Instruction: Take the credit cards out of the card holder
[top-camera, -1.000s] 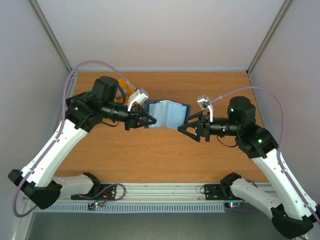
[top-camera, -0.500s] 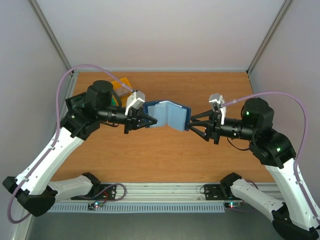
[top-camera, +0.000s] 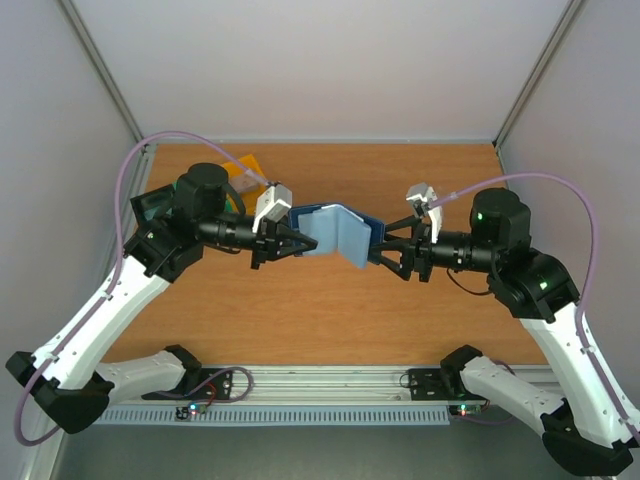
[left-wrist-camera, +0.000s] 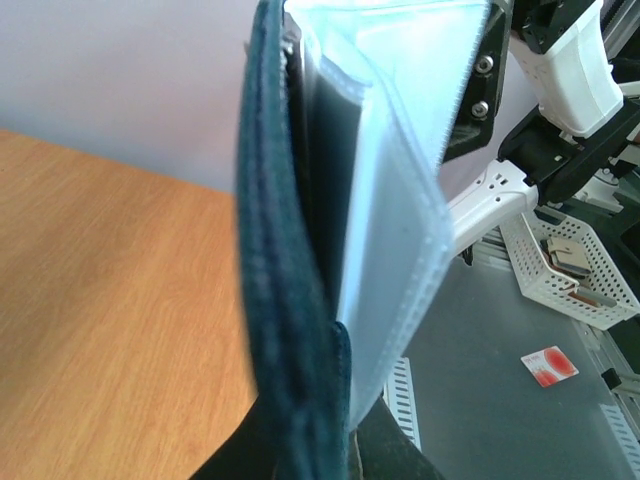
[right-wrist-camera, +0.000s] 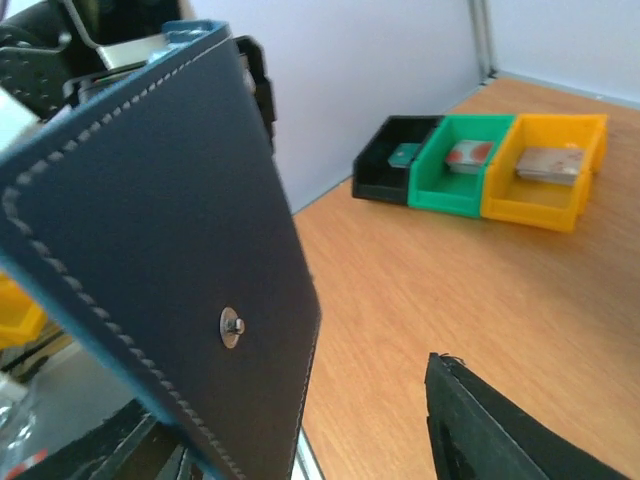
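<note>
A brown wood-grain bench (top-camera: 300, 310) is boxed in by pale grey walls (top-camera: 320, 70) on the left, far and right sides, with a metal rail (top-camera: 330, 380) along its near edge. At the far left of the bench a black bin (right-wrist-camera: 393, 172), a green bin (right-wrist-camera: 458, 170) and a yellow bin (right-wrist-camera: 545, 175) stand touching in a row. Each has something small inside, too blurred to name. The card holder (top-camera: 335, 235) hangs in the air above the middle of the bench, half open and bent at its fold. The left jaws are clamped tight on its left edge, beside the pale clear pockets. The right jaws stand partly open around its right flap, and one finger (right-wrist-camera: 500, 430) is apart from the navy cover.
</note>
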